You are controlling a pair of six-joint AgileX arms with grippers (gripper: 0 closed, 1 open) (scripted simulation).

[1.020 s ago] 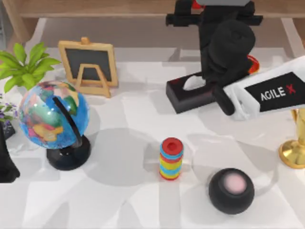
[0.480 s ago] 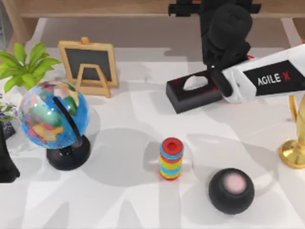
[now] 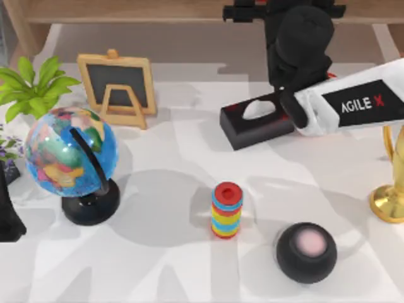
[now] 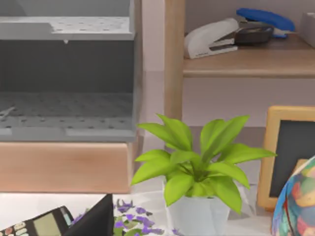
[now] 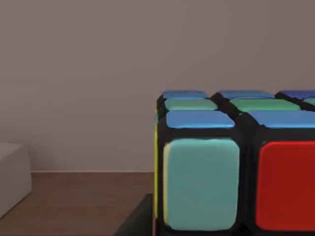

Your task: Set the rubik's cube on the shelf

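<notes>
The right gripper, black, reaches over the long light-brown wooden shelf at the table's far edge. Its wrist view shows the rubik's cube, with teal, red, blue and green squares between black grid lines, close in front above the brown shelf board. Whether the fingers grip the cube cannot be told. The white forearm behind the gripper reads "AGILE X". A black tissue box lies just below the gripper. The left arm sits parked at the table's left edge.
</notes>
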